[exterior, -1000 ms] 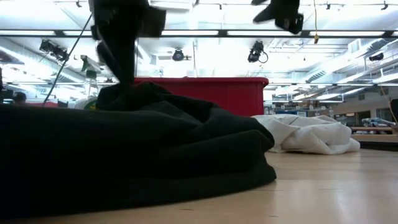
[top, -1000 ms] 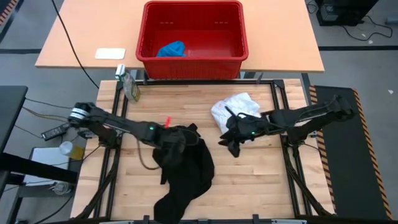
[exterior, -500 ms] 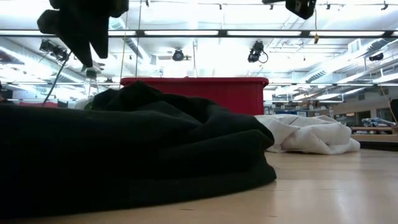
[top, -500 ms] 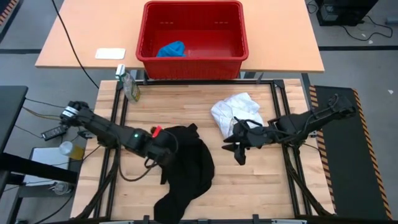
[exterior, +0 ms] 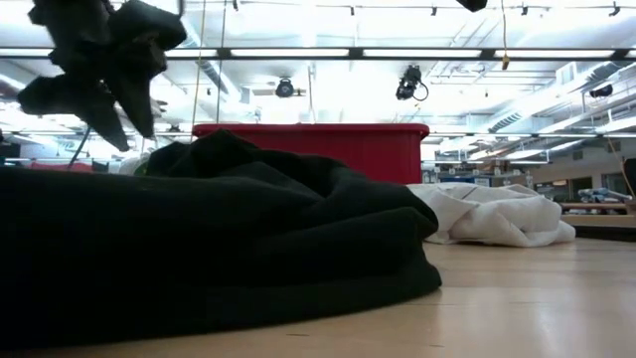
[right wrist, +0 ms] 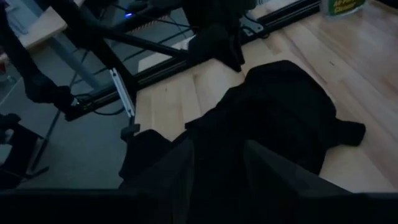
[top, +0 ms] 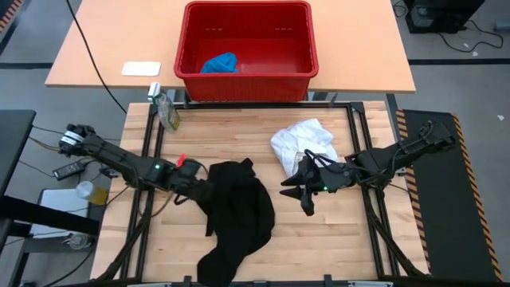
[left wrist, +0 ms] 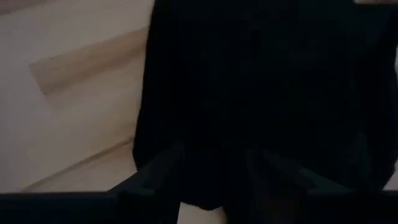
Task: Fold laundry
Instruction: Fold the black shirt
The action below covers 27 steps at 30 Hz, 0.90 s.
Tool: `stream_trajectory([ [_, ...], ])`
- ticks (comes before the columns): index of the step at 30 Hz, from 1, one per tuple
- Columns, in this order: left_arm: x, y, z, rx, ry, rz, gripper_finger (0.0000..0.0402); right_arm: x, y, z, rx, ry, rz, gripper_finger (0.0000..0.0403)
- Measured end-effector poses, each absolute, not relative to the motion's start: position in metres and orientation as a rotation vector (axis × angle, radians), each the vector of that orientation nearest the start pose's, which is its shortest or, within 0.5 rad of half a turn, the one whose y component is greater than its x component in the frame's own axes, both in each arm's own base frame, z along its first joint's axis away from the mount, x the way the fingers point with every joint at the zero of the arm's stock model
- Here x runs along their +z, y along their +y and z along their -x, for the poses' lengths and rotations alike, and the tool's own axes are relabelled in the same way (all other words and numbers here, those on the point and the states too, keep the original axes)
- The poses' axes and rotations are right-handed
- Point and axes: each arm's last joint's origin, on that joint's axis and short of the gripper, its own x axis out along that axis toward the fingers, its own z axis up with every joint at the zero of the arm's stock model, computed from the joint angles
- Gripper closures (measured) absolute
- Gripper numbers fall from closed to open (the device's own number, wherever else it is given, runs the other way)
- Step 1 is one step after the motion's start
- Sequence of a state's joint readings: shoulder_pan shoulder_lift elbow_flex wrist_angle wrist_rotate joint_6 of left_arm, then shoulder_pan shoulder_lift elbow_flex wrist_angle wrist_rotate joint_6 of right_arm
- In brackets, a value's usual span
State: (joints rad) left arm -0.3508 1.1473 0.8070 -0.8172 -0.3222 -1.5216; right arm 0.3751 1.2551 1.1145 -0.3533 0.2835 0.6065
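The black garment (top: pixel 237 209) lies crumpled on the wooden table, its tail running toward the near edge; it fills the low view's foreground (exterior: pixel 199 249). My left gripper (top: pixel 197 185) hangs open just above its left edge, fingers apart in front of the cloth (left wrist: pixel 214 180), clear of it in the low view (exterior: pixel 114 99). The white garment (top: pixel 301 143) lies bunched at the far right. My right gripper (top: pixel 301 195) hovers open near it, facing the black garment (right wrist: pixel 280 118). The blue garment (top: pixel 219 62) lies in the red basket (top: pixel 239 86).
The red basket stands on a separate table beyond the far edge, with a white card (top: pixel 141 68) beside it. A small bottle (top: pixel 166 112) stands at the far left corner. Bare wood shows between the two garments and at the near right.
My left gripper has moved off the black garment's top and drawn back toward the table's left edge, rolling its wrist. The top fold it was on has settled; the rest of the garment has stayed put. My right gripper has swung a little toward the near edge.
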Motion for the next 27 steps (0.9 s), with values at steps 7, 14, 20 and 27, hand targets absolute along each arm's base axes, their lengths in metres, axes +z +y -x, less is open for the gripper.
stream_trajectory([
  [7, 0.212, -0.054, -0.181, 0.661, 0.707, 1.113, 0.0211, 0.334, 0.096, -0.256, -0.097, 0.454, -0.415, 0.0251],
  [14, 0.177, -0.053, -0.185, 0.536, 0.451, 1.228, 0.0208, 0.336, 0.095, -0.257, -0.108, 0.43, -0.413, 0.0251],
  [20, 0.169, -0.041, -0.185, 0.572, 0.283, 1.141, 0.0246, 0.336, 0.095, -0.258, -0.105, 0.425, -0.402, 0.0251],
  [27, 0.235, -0.037, -0.21, 0.291, -0.088, 0.886, 0.0387, 0.343, 0.089, -0.261, -0.073, 0.43, -0.33, 0.0252],
])
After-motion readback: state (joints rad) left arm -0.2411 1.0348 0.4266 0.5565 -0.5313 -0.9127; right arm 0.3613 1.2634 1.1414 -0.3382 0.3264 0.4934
